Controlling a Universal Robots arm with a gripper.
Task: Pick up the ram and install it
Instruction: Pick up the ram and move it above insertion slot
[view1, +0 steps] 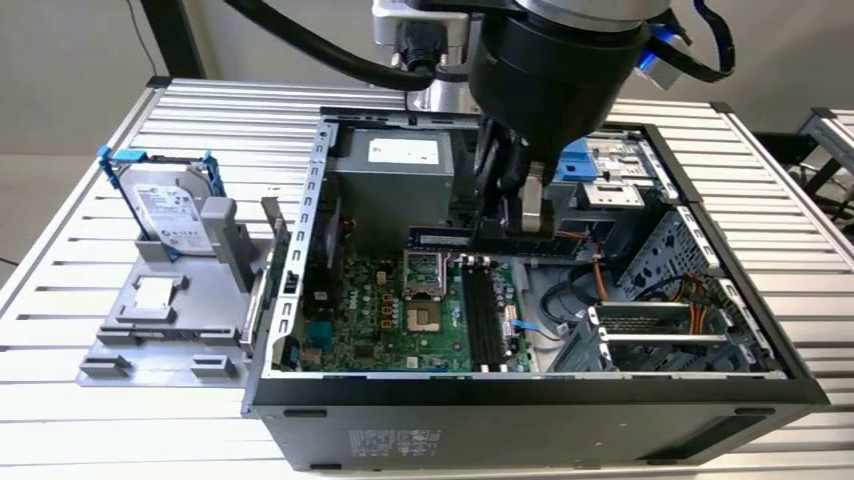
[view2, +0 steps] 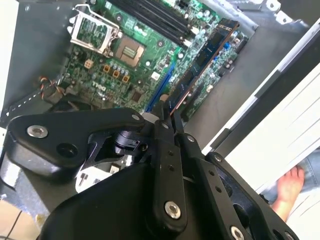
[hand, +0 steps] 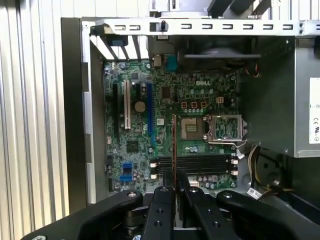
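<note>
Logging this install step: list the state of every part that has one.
ram: in the pincer, above the motherboard, unseated
pincer: shut on the ram
memory slots: empty
computer case: side open
CPU socket: cover flipped open
hard drive: upright, outside the case

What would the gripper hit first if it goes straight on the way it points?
The gripper, shut on the ram, points down into the open case. The ram would likely touch first, at the motherboard around the black memory slots. Depth is unclear, so alignment with a slot can't be judged.
</note>
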